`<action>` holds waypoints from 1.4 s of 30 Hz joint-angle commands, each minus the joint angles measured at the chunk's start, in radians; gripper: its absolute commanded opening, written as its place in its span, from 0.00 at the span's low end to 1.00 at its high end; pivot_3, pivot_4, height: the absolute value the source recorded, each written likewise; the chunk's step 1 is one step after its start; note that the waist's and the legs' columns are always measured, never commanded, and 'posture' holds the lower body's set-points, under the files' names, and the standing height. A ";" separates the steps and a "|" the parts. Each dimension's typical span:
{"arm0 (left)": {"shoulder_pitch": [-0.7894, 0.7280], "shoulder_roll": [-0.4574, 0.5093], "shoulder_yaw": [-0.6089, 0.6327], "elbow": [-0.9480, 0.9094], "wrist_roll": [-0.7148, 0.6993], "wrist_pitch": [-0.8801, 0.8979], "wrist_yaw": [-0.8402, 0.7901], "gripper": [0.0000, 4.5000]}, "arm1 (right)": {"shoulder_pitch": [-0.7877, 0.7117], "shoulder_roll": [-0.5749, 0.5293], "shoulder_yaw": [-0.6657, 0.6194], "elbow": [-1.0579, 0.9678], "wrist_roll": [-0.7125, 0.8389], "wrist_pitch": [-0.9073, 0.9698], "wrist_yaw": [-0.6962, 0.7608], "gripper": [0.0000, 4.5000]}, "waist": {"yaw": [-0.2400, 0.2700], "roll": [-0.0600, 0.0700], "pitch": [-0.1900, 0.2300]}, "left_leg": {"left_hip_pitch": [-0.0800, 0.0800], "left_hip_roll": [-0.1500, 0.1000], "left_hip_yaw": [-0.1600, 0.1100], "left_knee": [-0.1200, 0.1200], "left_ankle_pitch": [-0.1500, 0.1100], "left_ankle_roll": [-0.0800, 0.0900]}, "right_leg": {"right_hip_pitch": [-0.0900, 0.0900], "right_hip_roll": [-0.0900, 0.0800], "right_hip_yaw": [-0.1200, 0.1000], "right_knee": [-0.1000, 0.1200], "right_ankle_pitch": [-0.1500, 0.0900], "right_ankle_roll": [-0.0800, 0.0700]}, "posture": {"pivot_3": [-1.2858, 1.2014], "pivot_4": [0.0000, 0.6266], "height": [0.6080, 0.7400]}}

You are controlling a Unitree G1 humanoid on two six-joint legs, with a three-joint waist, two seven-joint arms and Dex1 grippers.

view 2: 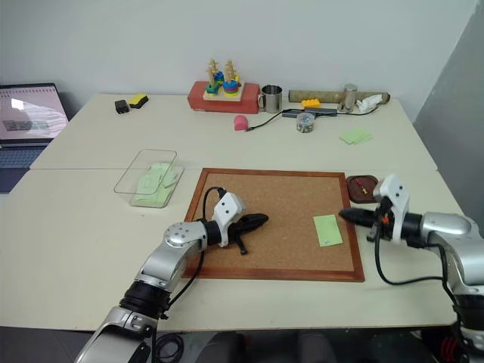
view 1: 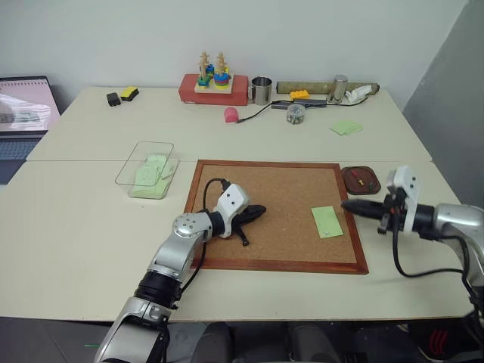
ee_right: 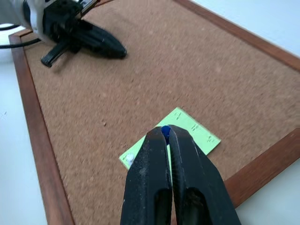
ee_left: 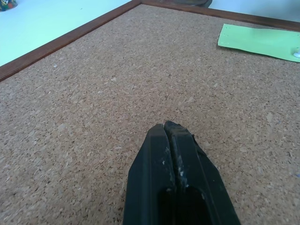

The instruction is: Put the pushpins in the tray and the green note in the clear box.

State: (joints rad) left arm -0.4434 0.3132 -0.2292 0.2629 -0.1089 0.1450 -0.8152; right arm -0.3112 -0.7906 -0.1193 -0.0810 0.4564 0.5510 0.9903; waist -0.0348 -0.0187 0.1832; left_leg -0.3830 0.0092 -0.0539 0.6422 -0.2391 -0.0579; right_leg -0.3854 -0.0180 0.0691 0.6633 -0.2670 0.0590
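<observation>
Left gripper (view 1: 259,212): I see its fingers pressed together with nothing between them, low over the bare middle-left of the corkboard (view 1: 287,189).
Right gripper (ee_right: 165,133): my right wrist view shows the fingers pinched on a small blue pin (ee_right: 164,131) at their tips. The gripper hangs above the board's right edge, just right of the note and near the tray.
Note (view 1: 327,221): pale green, flat on the right part of the board, inside the frame. A small whitish speck sits at one corner; I cannot tell what it is.
Tray (view 1: 361,179): dark reddish-brown, on the table just beyond the board's far right corner. Something small lies in it; I cannot make it out.
Box (view 1: 145,169): clear, on the table left of the board, with pale green paper inside.
</observation>
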 commanded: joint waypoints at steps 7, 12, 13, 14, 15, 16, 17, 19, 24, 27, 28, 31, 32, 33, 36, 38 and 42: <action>0.031 -0.002 -0.029 0.038 0.031 0.021 -0.001 0.00 | -0.233 0.042 0.058 0.356 -0.246 -0.148 -0.223 0.00 | 0.002 0.000 0.000 | 0.000 0.000 0.000 -0.001 0.000 0.001 | 0.000 0.000 0.000 -0.001 0.000 0.000 | 0.52 0.24 1.00; 0.037 0.001 -0.028 0.029 0.031 0.023 0.001 0.00 | -0.299 0.068 0.069 0.502 -0.301 -0.205 -0.269 0.00 | 0.002 0.001 0.000 | 0.000 0.000 0.001 -0.001 0.000 0.001 | 0.000 0.000 0.001 -0.001 0.000 0.000 | 0.52 0.24 1.00; 0.039 0.001 -0.027 0.027 0.031 0.023 0.002 0.00 | -0.309 0.074 0.067 0.523 -0.306 -0.213 -0.279 0.00 | 0.002 0.001 0.000 | 0.000 0.000 0.001 -0.001 -0.001 0.001 | 0.000 0.000 0.001 -0.001 0.000 0.000 | 0.52 0.24 1.00; 0.041 0.002 -0.027 0.026 0.031 0.024 0.002 0.00 | -0.317 0.078 0.065 0.541 -0.311 -0.219 -0.288 0.00 | 0.002 0.001 0.000 | 0.000 0.000 0.001 -0.001 -0.001 0.001 | 0.000 0.000 0.001 -0.001 0.000 0.000 | 0.52 0.24 1.00; 0.043 0.002 -0.027 0.024 0.031 0.024 0.003 0.00 | -0.324 0.080 0.064 0.557 -0.315 -0.225 -0.294 0.00 | 0.002 0.001 0.000 | 0.000 0.000 0.001 -0.001 -0.001 0.001 | 0.000 0.000 0.001 -0.001 0.000 0.000 | 0.52 0.24 1.00; 0.043 0.002 -0.028 0.024 0.031 0.024 0.003 0.00 | -0.331 0.083 0.063 0.572 -0.318 -0.231 -0.296 0.05 | 0.002 0.001 0.000 | 0.000 0.000 0.001 -0.001 -0.001 0.001 | 0.000 0.000 0.001 -0.001 0.000 -0.001 | 0.52 0.24 1.00; 0.044 0.002 -0.028 0.024 0.032 0.025 0.003 0.00 | -0.338 0.087 0.060 0.586 -0.320 -0.236 -0.299 0.10 | 0.002 0.001 0.000 | 0.000 0.000 0.001 -0.001 -0.001 0.001 | 0.000 0.000 0.001 -0.001 0.000 -0.001 | 0.52 0.24 1.00; 0.043 0.002 -0.029 0.025 0.032 0.025 0.003 0.00 | -0.347 0.092 0.057 0.605 -0.325 -0.245 -0.301 0.18 | 0.002 0.001 -0.001 | 0.000 0.000 0.001 -0.001 -0.001 0.001 | 0.000 0.000 0.001 -0.001 0.000 -0.001 | 0.52 0.24 1.00; 0.041 0.000 -0.030 0.027 0.032 0.026 0.002 0.00 | -0.351 0.100 0.043 0.612 -0.314 -0.255 -0.309 0.39 | 0.002 0.001 -0.001 | 0.000 0.000 0.001 -0.001 -0.001 0.001 | 0.000 0.000 0.001 -0.001 0.001 -0.001 | 0.52 0.24 1.00; 0.042 0.002 -0.031 0.026 0.033 0.027 0.001 0.00 | -0.341 0.096 0.026 0.570 -0.299 -0.261 -0.305 0.54 | 0.002 0.001 -0.001 | 0.000 0.000 0.001 -0.001 -0.001 0.001 | 0.000 0.000 0.001 -0.001 0.001 -0.001 | 0.52 0.24 1.00; 0.042 0.002 -0.031 0.025 0.033 0.027 0.001 0.00 | -0.336 0.093 0.021 0.554 -0.293 -0.263 -0.300 0.57 | 0.001 0.001 -0.001 | 0.000 0.000 0.001 -0.001 -0.001 0.001 | 0.000 0.000 0.001 -0.001 0.001 -0.001 | 0.52 0.24 1.00; 0.042 0.004 -0.029 0.026 0.033 0.027 0.000 0.00 | -0.293 0.070 0.009 0.449 -0.263 -0.249 -0.239 0.65 | 0.001 0.001 -0.001 | 0.000 0.000 0.001 -0.001 -0.001 0.001 | 0.000 0.000 0.001 -0.001 0.000 -0.001 | 0.52 0.24 1.00; 0.042 0.004 -0.029 0.027 0.033 0.026 0.000 0.00 | -0.267 0.057 0.007 0.401 -0.253 -0.240 -0.214 0.65 | 0.002 0.001 -0.001 | 0.000 0.000 0.001 -0.001 -0.001 0.001 | 0.000 0.000 0.001 -0.001 0.000 -0.001 | 0.52 0.24 1.00; 0.042 0.005 -0.028 0.027 0.032 0.026 0.000 0.00 | -0.226 0.038 0.007 0.337 -0.243 -0.231 -0.180 0.65 | 0.002 0.001 -0.001 | -0.001 0.000 0.001 -0.001 -0.001 0.001 | -0.001 0.000 0.001 -0.001 0.000 0.000 | 0.52 0.24 1.00; 0.042 0.003 -0.027 0.024 0.029 0.029 0.000 0.00 | -0.140 -0.004 0.012 0.214 -0.224 -0.215 -0.118 0.65 | 0.002 0.001 -0.001 | -0.001 0.000 0.000 -0.001 -0.001 0.002 | -0.001 0.000 0.000 -0.002 0.000 0.000 | 0.52 0.24 1.00; 0.039 0.001 -0.028 0.026 0.030 0.028 -0.001 0.00 | -0.044 -0.039 0.020 0.084 -0.188 -0.188 -0.051 0.65 | 0.002 0.001 -0.001 | -0.001 0.000 0.001 -0.001 -0.001 0.002 | -0.001 0.000 0.001 -0.002 0.000 0.000 | 0.52 0.24 1.00; 0.035 0.002 -0.027 0.033 0.030 0.025 -0.005 0.00 | 0.085 -0.070 0.033 -0.088 -0.136 -0.133 0.012 0.65 | 0.000 0.002 -0.001 | -0.001 0.000 0.000 -0.001 -0.001 0.002 | 0.000 0.000 0.000 -0.002 0.000 0.000 | 0.52 0.24 1.00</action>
State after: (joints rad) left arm -0.4375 0.3131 -0.2289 0.2517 -0.1071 0.1452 -0.8168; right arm -0.2496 -0.8358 -0.0813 -0.0626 0.2803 0.3938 0.9687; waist -0.0344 -0.0170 0.1822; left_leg -0.3836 0.0095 -0.0530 0.6414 -0.2402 -0.0560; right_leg -0.3858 -0.0181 0.0700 0.6616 -0.2671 0.0592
